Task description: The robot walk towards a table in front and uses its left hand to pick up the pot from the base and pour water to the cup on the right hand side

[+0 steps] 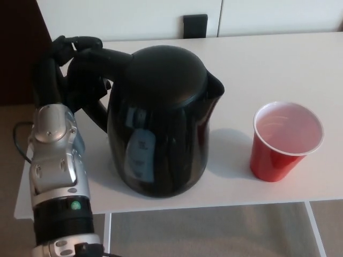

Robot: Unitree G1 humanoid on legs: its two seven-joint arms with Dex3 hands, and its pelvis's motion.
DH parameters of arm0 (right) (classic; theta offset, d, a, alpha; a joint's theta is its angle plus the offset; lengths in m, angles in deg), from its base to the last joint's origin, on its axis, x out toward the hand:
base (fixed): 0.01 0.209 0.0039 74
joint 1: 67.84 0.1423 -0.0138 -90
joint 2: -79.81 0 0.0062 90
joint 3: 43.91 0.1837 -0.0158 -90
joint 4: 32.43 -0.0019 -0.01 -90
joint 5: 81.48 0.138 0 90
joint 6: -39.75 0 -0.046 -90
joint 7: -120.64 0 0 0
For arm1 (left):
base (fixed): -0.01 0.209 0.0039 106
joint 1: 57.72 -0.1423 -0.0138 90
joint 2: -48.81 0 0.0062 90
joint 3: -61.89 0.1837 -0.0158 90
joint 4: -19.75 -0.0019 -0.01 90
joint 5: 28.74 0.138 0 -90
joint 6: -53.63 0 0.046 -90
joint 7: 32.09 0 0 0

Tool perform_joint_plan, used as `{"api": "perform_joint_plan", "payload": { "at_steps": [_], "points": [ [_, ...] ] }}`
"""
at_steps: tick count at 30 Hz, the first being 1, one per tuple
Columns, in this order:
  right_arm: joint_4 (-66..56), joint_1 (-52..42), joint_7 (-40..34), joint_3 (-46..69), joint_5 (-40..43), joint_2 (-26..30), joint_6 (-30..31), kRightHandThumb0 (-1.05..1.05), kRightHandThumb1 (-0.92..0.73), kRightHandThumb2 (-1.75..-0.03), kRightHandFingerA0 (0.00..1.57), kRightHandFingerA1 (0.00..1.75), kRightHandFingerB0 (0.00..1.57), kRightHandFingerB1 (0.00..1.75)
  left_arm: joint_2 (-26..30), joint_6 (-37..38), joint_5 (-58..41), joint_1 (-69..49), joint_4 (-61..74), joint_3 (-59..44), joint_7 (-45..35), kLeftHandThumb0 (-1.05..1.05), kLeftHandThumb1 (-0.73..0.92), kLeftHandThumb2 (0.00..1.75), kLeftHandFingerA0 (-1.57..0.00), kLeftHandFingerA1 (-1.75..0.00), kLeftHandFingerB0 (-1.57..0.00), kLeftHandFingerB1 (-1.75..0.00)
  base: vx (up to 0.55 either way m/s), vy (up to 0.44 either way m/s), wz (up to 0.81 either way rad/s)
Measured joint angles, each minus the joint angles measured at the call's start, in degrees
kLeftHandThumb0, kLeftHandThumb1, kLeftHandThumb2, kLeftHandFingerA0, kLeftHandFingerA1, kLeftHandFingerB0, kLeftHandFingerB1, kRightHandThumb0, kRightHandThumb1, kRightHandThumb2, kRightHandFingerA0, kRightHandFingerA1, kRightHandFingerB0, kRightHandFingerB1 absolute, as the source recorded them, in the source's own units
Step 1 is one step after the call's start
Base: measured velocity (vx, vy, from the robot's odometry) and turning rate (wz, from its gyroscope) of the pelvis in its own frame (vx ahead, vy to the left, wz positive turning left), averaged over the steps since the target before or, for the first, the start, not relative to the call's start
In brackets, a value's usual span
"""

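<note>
Where the near edge of the white table [278,195] cuts across the lower frame, a strip of beige floor [214,233] below it. At near left, rising from the bottom edge, the silver left forearm [56,176] with a black band and a small green light. Just right of it, upright on the table, the black pot [161,123], glossy, lid shut, spout pointing right. To the right, apart from the pot and nearer the table's right side, the red cup [284,142], upright, pale inside; contents not clear. Farther back at left, the left hand [72,72], black fingers curled around the pot's handle [94,67], closed on it. Beyond the table's far edge, a white wall [134,16] with a small dark square [195,25].
</note>
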State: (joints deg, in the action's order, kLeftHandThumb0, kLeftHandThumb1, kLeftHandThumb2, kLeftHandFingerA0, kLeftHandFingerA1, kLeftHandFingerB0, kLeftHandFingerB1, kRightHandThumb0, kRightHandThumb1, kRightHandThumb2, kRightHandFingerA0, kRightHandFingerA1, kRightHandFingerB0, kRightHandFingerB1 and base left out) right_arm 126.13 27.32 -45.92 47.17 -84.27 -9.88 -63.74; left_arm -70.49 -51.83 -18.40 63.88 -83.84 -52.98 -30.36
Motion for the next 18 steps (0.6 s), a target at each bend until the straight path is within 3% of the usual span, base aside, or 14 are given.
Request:
{"api": "perform_joint_plan", "payload": {
  "at_steps": [4, 5, 7, 8, 9, 10, 11, 12, 16, 17, 18],
  "points": [
    [-0.4, 0.2, -0.3, -0.5, -0.7, 0.2, -0.1, -0.69, -0.34, -0.66, 0.99, 0.75, 0.71, 0.69, 0.6, -1.2, -1.9, 0.0, 0.3, 1.2, 0.4, -0.17, 0.73, 0.81, -1.01, -1.42, -0.78, -1.1, 0.0, 0.0, 0.0],
    [-0.4, 0.2, -0.4, -0.6, -0.8, 0.2, -0.2, -0.68, -0.32, -0.66, 1.0, 0.75, 0.71, 0.68, 0.7, -1.5, -2.2, 0.0, 0.4, 1.5, 0.5, -0.24, 0.82, 0.64, -1.07, -1.12, -0.76, -0.57, 0.0, 0.0, 0.0],
    [-0.5, 0.3, -0.5, -0.7, -1.1, 0.2, -0.2, -0.68, -0.32, -0.66, 1.0, 0.75, 0.71, 0.68, 1.1, -2.1, -2.6, 0.0, 0.8, 2.4, 0.8, -0.24, 0.82, 0.64, -1.07, -1.12, -0.76, -0.57, 0.0, 0.0, 0.0],
    [-0.5, 0.4, -0.6, -0.7, -1.3, 0.3, -0.2, -0.67, -0.31, -0.66, 0.98, 0.74, 0.72, 0.69, 1.5, -2.3, -2.6, 0.0, 1.1, 3.2, 1.1, -0.42, 0.58, 0.78, -0.63, -0.55, -0.39, -0.45, 0.0, 0.0, 0.0],
    [-0.5, 0.4, -0.6, -0.7, -1.3, 0.3, -0.2, -0.67, -0.31, -0.66, 0.98, 0.74, 0.72, 0.69, 1.9, -2.4, -2.6, 0.0, 1.4, 3.9, 1.3, -0.42, 0.58, 0.78, -0.63, -0.55, -0.39, -0.45, 0.0, 0.0, 0.0],
    [-0.5, 0.5, -0.7, -0.6, -1.4, 0.3, -0.2, -0.66, -0.31, -0.67, 0.97, 0.74, 0.7, 0.68, 2.0, -2.7, -2.7, 0.0, 1.7, 4.4, 1.3, -0.54, 0.52, 0.64, -0.07, -0.25, -0.08, -0.21, 0.0, 0.0, 0.0],
    [-0.5, 0.5, -0.7, -0.6, -1.4, 0.3, -0.2, -0.66, -0.31, -0.67, 0.97, 0.74, 0.7, 0.68, 2.3, -3.1, -2.9, -0.1, 2.3, 5.0, 1.1, -0.54, 0.52, 0.64, -0.07, -0.25, -0.08, -0.21, 0.0, 0.0, 0.0],
    [-0.5, 0.5, -0.7, -0.6, -1.4, 0.3, -0.2, -0.67, -0.31, -0.68, 0.99, 0.74, 0.7, 0.68, 3.0, -3.4, -3.3, -0.2, 2.7, 6.1, 0.4, -0.62, 0.42, 0.75, 0.0, -0.09, -0.03, -0.16, 0.0, 0.0, 0.0],
    [-0.5, 0.6, -0.7, -0.8, -1.7, 0.3, -0.2, -0.67, -0.33, -0.67, 0.97, 0.74, 0.69, 0.68, 7.4, -4.3, -4.3, -0.6, 4.0, 10.6, -3.3, -0.64, 0.42, 0.74, 0.0, -0.05, -0.01, -0.1, 0.0, 0.0, 0.0],
    [-0.5, 0.6, -0.8, -0.9, -1.8, 0.3, -0.2, -0.68, -0.23, -0.88, 0.91, 0.79, 0.64, 0.71, 8.9, -4.7, -4.6, -0.7, 4.3, 12.1, -4.5, -0.64, 0.42, 0.74, 0.0, -0.05, -0.01, -0.09, 0.0, 0.0, 0.0],
    [-0.6, 0.6, -0.8, -0.9, -1.9, 0.3, -0.2, -0.68, -0.23, -0.88, 0.91, 0.79, 0.64, 0.71, 10.1, -4.9, -4.8, -0.8, 4.4, 13.3, -5.5, -0.64, 0.42, 0.74, 0.0, -0.05, -0.01, -0.09, 0.0, 0.0, 0.0]
  ]
}}
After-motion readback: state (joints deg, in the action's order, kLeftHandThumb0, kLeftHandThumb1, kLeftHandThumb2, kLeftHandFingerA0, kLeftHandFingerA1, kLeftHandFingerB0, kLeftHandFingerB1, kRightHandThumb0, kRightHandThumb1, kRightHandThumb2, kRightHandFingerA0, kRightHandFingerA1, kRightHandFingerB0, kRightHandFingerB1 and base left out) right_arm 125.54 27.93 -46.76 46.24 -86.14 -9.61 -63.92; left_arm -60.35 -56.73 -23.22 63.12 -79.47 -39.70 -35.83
